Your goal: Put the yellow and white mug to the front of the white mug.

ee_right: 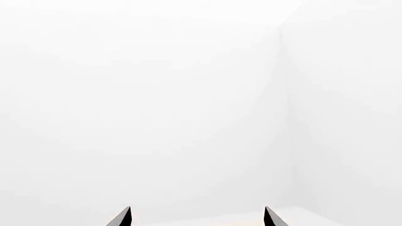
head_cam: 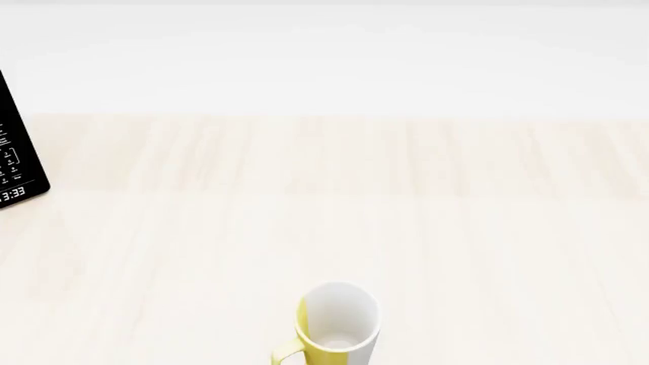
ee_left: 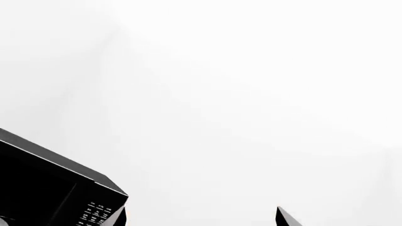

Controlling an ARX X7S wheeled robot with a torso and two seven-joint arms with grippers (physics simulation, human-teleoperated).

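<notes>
One mug in sight: a small yellow and white mug [head_cam: 337,323], yellow outside with a white vertical section and a white inside, standing on the pale wood-grain tabletop [head_cam: 406,220].
Mug position: at the near edge of the head view, about midway across, its base cut off by the picture's lower border.
Mug orientation: upright, long axis vertical, mouth open upward; the yellow loop handle [head_cam: 286,353] points toward the near left.
White mug: cannot be seen in any view.
Mug versus grippers: neither arm shows in the head view, and the mug shows in neither wrist view, so how it lies relative to either gripper cannot be told.
Left gripper [ee_left: 201,220]: only two dark fingertips [ee_left: 285,218] show, standing well apart with nothing between them, aimed at a plain white wall.
Right gripper [ee_right: 196,218]: two dark fingertips [ee_right: 122,218] likewise spread wide and holding nothing, facing a white corner.
Other item: a black boxy microwave [head_cam: 15,148] with a white-marked keypad at the far left of the table, well apart from the mug; the left wrist view also catches it [ee_left: 44,188].
</notes>
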